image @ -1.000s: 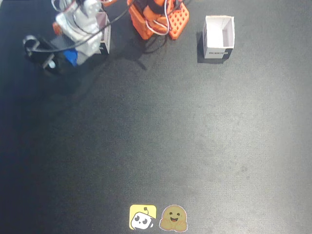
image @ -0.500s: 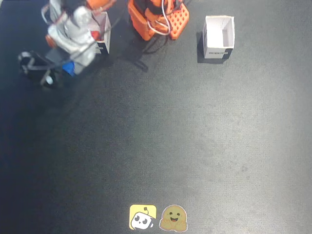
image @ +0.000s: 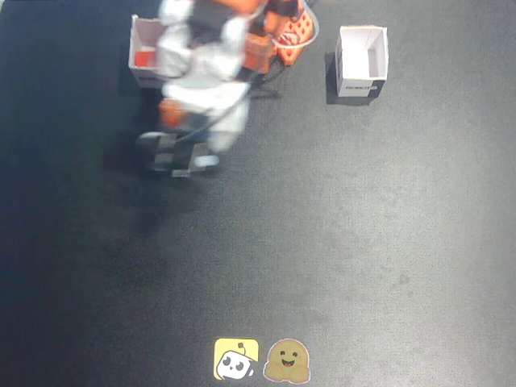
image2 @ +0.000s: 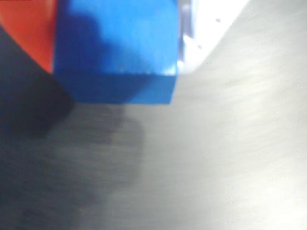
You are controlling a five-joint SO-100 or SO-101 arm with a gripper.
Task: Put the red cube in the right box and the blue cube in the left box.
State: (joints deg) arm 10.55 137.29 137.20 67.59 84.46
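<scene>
Between my pincer (image2: 115, 52) fingers, the wrist view shows the blue cube (image2: 115, 48) gripped close under the camera, filling the top of the picture, with an orange finger (image2: 26, 28) against its left face and a pale one (image2: 192, 43) at its right. The dark bench (image: 363, 242) streaks below it, so I judge I am swinging with the cube lifted clear.

The fixed view shows my arm (image: 201, 89) as a blur near the top, between the two white boxes. The box on that view's left (image: 137, 76) holds something red (image: 145, 58), which I take to be the red cube, so that half looks done, though the sentence's sides may run the other way. The box on that view's right (image: 361, 60) looks empty as far as I can see into it.

What is left, by my reckoning: carry the blue cube over the empty box, let go, and draw back.
</scene>
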